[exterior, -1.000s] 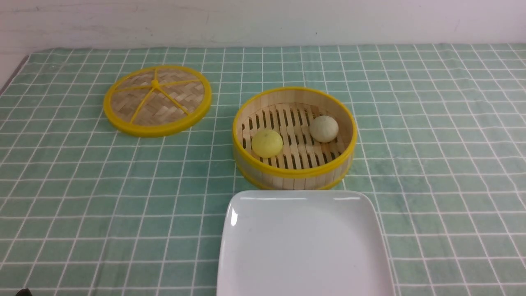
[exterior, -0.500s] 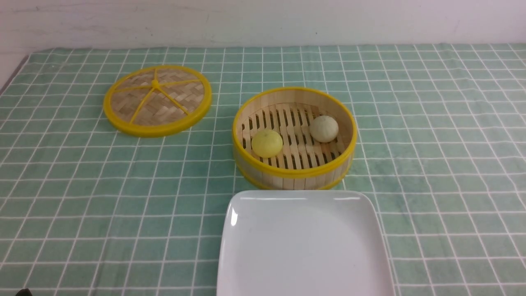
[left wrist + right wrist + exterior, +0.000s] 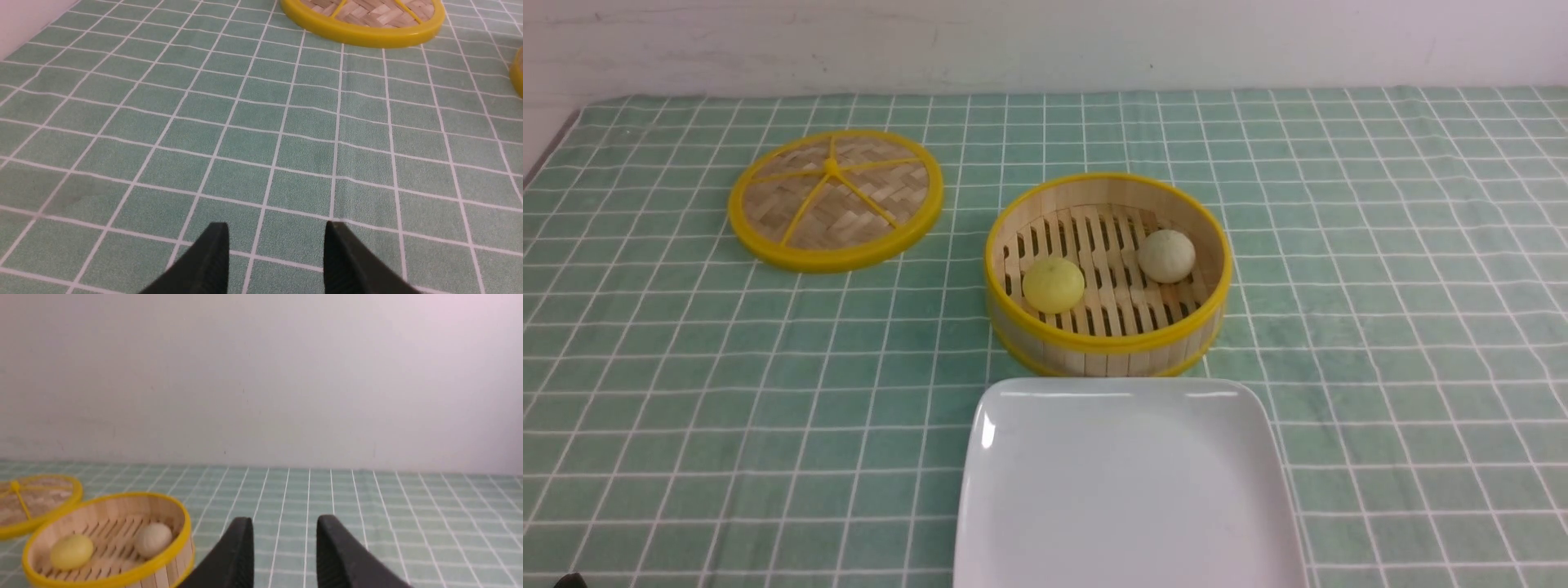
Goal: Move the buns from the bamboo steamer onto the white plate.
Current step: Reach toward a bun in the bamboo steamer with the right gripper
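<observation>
The bamboo steamer (image 3: 1107, 347) stands mid-table with a pale yellow bun (image 3: 1054, 284) at its left and an off-white bun (image 3: 1166, 256) at its right. Just in front lies the white plate (image 3: 1127, 490), with nothing on it. Only a sliver of my left arm shows in the front view, at the bottom left corner. My left gripper (image 3: 276, 228) is open over bare cloth, well short of the lid. My right gripper (image 3: 284, 522) is open and lifted, to the right of the steamer (image 3: 163, 563); both the yellow bun (image 3: 72, 551) and the off-white bun (image 3: 153, 538) show in its view.
The flat woven lid (image 3: 836, 198) with yellow spokes lies at the back left; its rim (image 3: 363, 34) shows in the left wrist view. A green checked cloth covers the table. A white wall stands behind.
</observation>
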